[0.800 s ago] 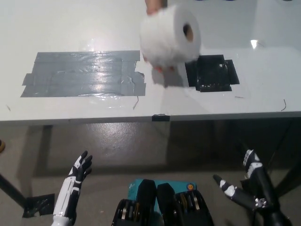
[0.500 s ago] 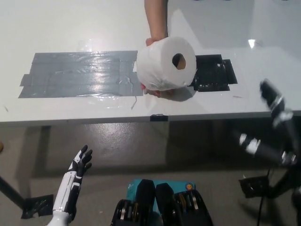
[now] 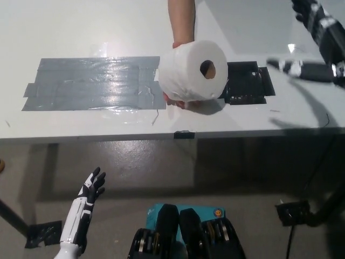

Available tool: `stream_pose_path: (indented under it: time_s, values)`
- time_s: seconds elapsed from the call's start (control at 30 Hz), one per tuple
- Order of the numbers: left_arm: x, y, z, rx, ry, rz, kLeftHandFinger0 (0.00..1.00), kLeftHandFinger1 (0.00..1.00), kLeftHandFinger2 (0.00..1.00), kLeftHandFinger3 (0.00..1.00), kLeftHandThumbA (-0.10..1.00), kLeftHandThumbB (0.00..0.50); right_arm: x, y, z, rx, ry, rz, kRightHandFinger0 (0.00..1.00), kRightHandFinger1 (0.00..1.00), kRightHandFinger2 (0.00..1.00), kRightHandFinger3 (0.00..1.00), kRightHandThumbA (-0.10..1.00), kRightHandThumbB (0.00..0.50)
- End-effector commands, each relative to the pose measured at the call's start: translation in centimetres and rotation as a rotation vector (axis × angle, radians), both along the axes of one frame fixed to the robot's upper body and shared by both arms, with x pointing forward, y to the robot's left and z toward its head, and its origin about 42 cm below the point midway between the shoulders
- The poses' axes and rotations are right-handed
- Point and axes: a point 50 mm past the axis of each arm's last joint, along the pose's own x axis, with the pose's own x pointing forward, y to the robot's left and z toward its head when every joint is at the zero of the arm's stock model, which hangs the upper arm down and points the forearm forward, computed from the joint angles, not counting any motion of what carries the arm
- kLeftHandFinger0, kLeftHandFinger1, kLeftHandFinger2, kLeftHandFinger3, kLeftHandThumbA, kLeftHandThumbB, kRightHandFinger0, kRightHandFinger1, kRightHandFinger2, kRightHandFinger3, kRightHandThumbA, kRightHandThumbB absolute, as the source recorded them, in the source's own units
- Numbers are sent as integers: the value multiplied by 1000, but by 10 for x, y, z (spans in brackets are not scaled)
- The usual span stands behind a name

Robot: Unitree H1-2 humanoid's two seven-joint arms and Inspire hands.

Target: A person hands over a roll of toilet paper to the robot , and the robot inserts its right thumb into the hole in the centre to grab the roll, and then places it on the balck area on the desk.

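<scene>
Holding toilet roll (image 3: 193, 71) over desk (image 3: 81, 32), person's hand (image 3: 180, 100); black patch (image 3: 245, 83) at 3 o'clock. R hand (image 3: 318, 46) spread, empty. L hand (image 3: 91, 189) at 7 o'clock, fingers apart, empty.

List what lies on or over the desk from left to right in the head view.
Grey duct-tape patch on the white desk → white toilet paper roll with a brown cardboard core, held up by a person's hand → black tape area → robot's black right hand, raised over the desk's right end.
</scene>
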Motion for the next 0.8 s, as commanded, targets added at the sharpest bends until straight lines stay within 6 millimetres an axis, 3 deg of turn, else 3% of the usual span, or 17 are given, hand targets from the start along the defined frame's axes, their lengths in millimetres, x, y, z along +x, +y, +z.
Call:
stream_pose_path:
  time_s: [0.0,0.2,0.23,0.33,0.43,0.53,0.7,0.77]
  values:
    - [4,-3,11,32,-68,-39,1000,1000,1000,1000,1000,205,49,15,56,-92,147,127,1000,1000,1000,1000,701,282]
    - [5,-6,13,44,-71,-49,1000,1000,1000,1000,1000,208,91,43,82,-195,273,148,1000,1000,1000,1000,750,345]
    - [5,-6,13,49,-72,-50,1000,1000,1000,1000,1000,218,97,51,86,-223,289,125,1000,1000,1000,1000,771,379]
    - [6,-7,14,53,-82,-53,1000,1000,1000,1000,1000,198,111,70,93,-337,280,70,1000,1000,1000,1000,823,379]
    - [6,-8,14,56,-92,-55,1000,1000,1000,1000,995,184,117,85,97,-417,262,45,1000,1000,1000,1000,840,388]
    - [7,-10,15,55,-96,-61,1000,1000,1000,1000,987,179,123,99,98,-484,278,36,1000,1000,1000,1000,859,344]
    - [5,-10,13,67,-97,-59,1000,1000,1000,1000,991,183,129,112,89,-549,318,27,1000,1000,1000,1000,944,436]
    - [4,-10,13,64,-97,-61,1000,1000,1000,1000,988,190,129,114,86,-516,318,16,1000,1000,1000,1000,903,459]
